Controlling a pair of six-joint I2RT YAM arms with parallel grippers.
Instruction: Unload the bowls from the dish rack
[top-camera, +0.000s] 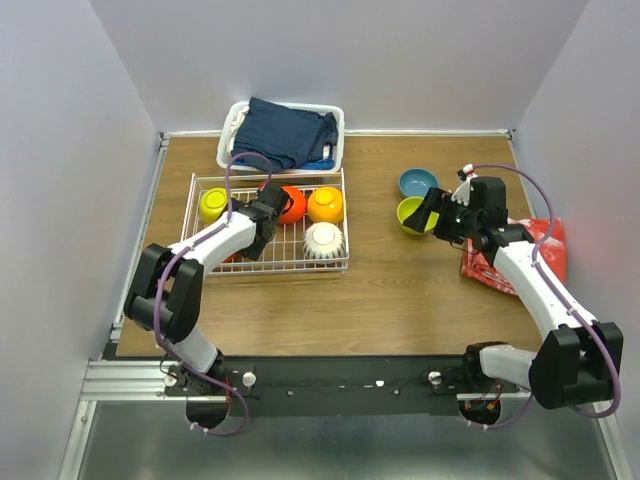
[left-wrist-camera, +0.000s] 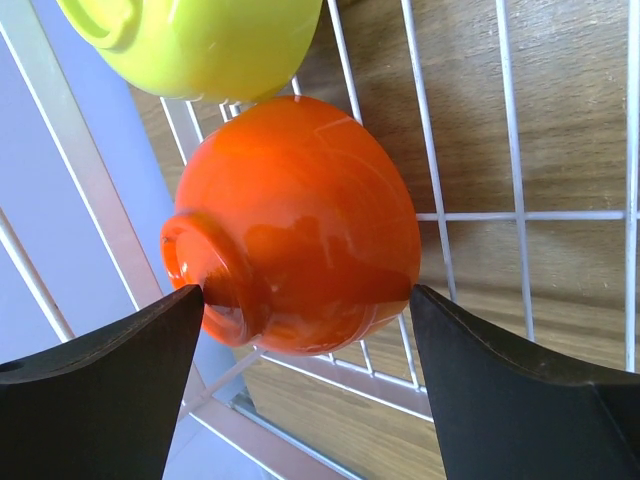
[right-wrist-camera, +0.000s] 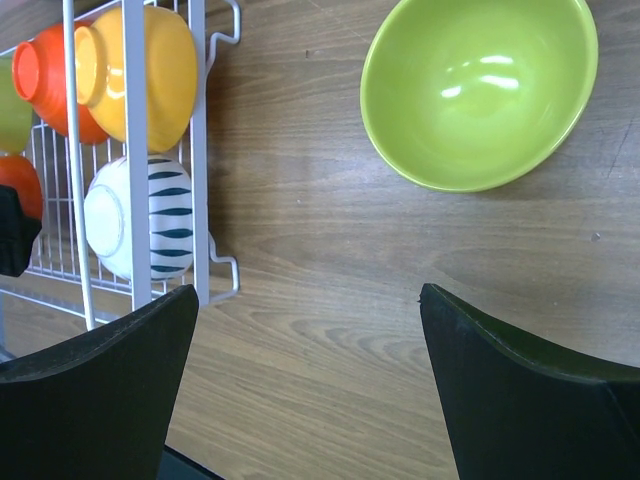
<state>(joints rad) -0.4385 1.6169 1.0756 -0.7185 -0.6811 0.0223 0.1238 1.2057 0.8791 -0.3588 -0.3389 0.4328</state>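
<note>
The white wire dish rack (top-camera: 268, 262) lies at the left of the table. It holds a lime-green bowl (top-camera: 212, 205), a red-orange bowl (top-camera: 292, 204), an orange-yellow bowl (top-camera: 326, 204), a white ribbed bowl (top-camera: 324, 240), and a second red-orange bowl (left-wrist-camera: 300, 215) on its side. My left gripper (left-wrist-camera: 305, 300) is open, a fingertip at each side of that second bowl, inside the rack (left-wrist-camera: 430, 215). In the top view my left gripper (top-camera: 252, 240) hides most of it. A blue bowl (top-camera: 417, 181) and a lime-green bowl (right-wrist-camera: 478, 90) stand on the table. My right gripper (right-wrist-camera: 308, 295) is open and empty, near the lime-green one.
A white plastic basket with dark blue cloth (top-camera: 283, 135) stands behind the rack. A red bag (top-camera: 548, 248) lies at the right edge beside my right arm. Grey walls close in the table on three sides. The rack's right end (right-wrist-camera: 198, 150) shows in the right wrist view.
</note>
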